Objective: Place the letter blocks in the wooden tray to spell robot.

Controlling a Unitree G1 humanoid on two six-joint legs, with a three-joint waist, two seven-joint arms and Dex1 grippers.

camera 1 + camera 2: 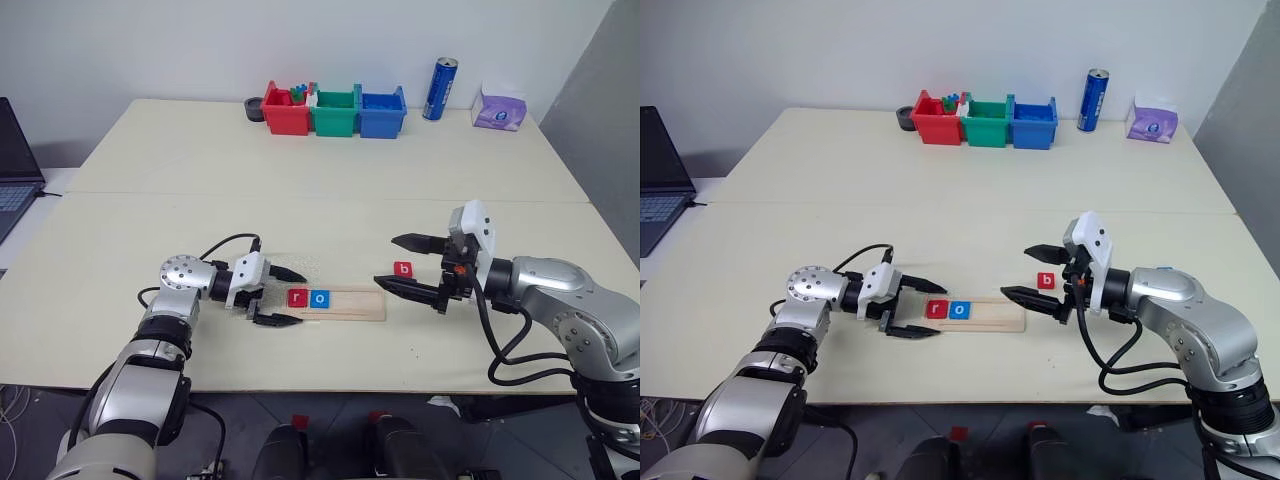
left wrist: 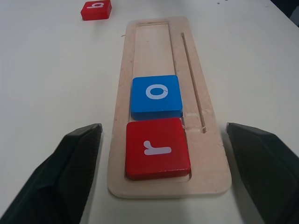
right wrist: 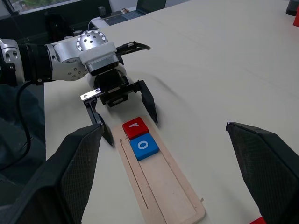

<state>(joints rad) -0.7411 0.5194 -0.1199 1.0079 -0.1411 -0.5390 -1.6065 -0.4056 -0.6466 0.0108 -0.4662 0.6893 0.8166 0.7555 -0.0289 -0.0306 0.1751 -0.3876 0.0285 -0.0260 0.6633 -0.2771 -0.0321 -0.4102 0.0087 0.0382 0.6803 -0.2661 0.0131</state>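
On the wooden tray — two letter blocks; one beside.

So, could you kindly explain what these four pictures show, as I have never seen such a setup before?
This is a humanoid robot with two arms, each ending in a black two-fingered pincer. Two pictures come from the twin cameras in its head, looking down over a pale table. The other two come from cameras on its wrists, looking along the fingers.

The left pincer and the right pincer are both open and hold nothing.

Between them lies a wooden tray with a red r block and a blue o block side by side at its left end. A red b block lies on the table beside the tray's right end.

At the far edge stand red, green and blue bins, a blue can and a purple tissue pack. A laptop sits off to the left.
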